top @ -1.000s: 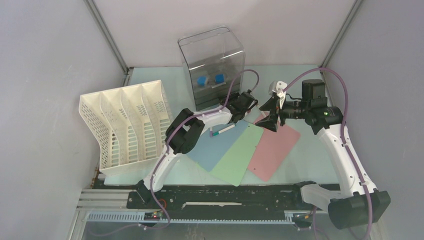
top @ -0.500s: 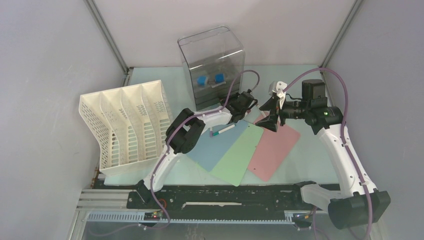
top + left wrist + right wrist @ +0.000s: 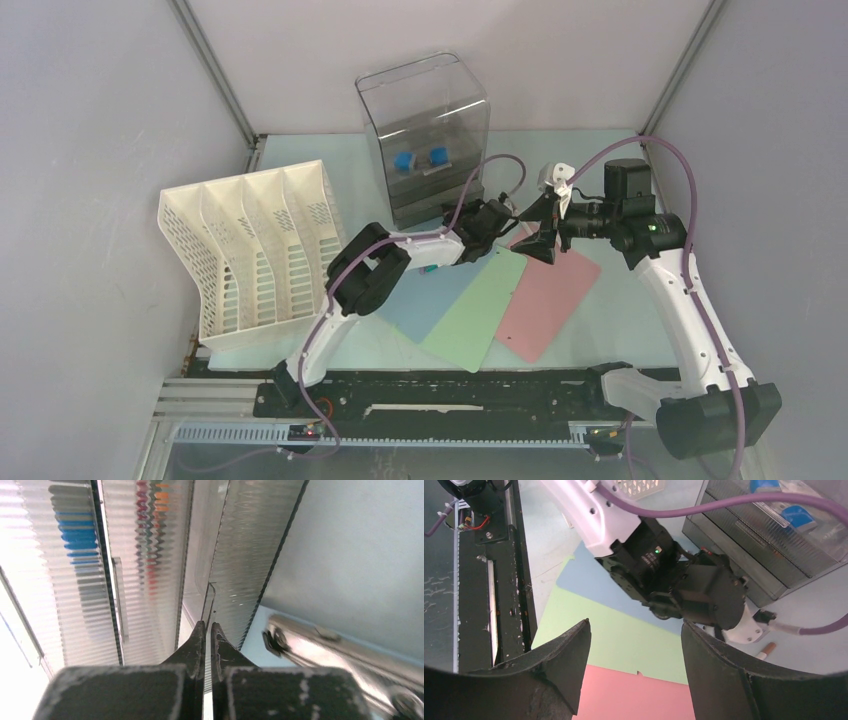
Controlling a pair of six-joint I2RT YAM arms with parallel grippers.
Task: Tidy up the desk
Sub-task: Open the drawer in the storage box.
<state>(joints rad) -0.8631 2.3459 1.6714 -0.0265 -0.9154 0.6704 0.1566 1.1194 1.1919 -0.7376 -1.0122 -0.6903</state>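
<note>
Spans the middle of the top view: the desk, pale mint, beneath both arms. Points the left tool toward the upper centre of that view, at the ribbed front of the clear drawer box. Shows its tips pressed together right at a thin drawer lip; cannot tell of any pinch on it. Puts the left arm far nearer the box than the right, stretched low over the blue folder. Hangs the right tool spread above the pink folder.

Clear glossy plastic drawer box with ribbed fronts; white matt slotted plastic file rack; smooth matt green sheet; smooth pale bench; black, scuffed left jaws
</note>
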